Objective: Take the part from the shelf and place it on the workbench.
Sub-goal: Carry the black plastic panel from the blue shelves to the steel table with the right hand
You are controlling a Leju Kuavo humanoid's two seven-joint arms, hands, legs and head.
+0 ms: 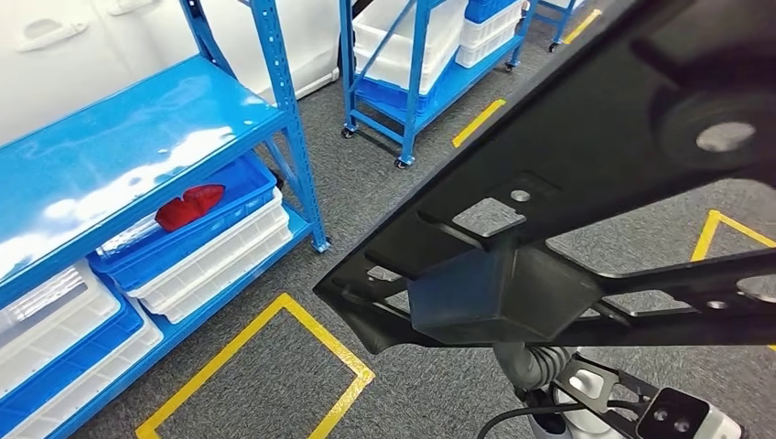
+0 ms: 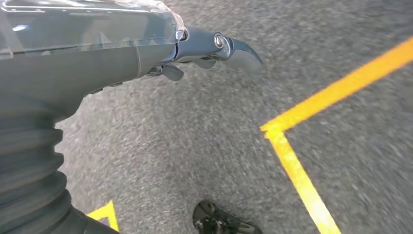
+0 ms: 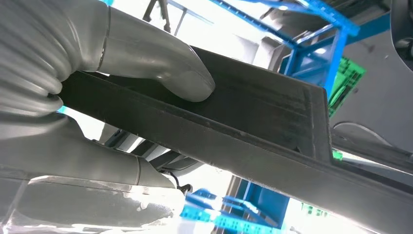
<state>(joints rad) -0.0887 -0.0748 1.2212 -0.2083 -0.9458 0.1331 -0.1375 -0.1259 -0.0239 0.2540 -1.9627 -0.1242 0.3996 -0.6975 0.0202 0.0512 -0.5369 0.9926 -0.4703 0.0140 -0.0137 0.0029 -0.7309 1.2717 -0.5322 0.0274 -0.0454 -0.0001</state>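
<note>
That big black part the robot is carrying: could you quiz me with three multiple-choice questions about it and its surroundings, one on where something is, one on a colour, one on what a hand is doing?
1. Where does the red object lie?
A. In a blue bin on the shelf
B. On the floor
C. On the black part

2. What colour are the floor lines?
A. White
B. Yellow
C. Green

3. What is the right hand doing?
A. Hanging free
B. Gripping the black part
C. Resting on a shelf

Answers:
1 A: it sits in a blue bin under the shelf top.
2 B: the tape on the grey carpet is yellow.
3 B: its thumb presses on the part's flat edge.
</note>
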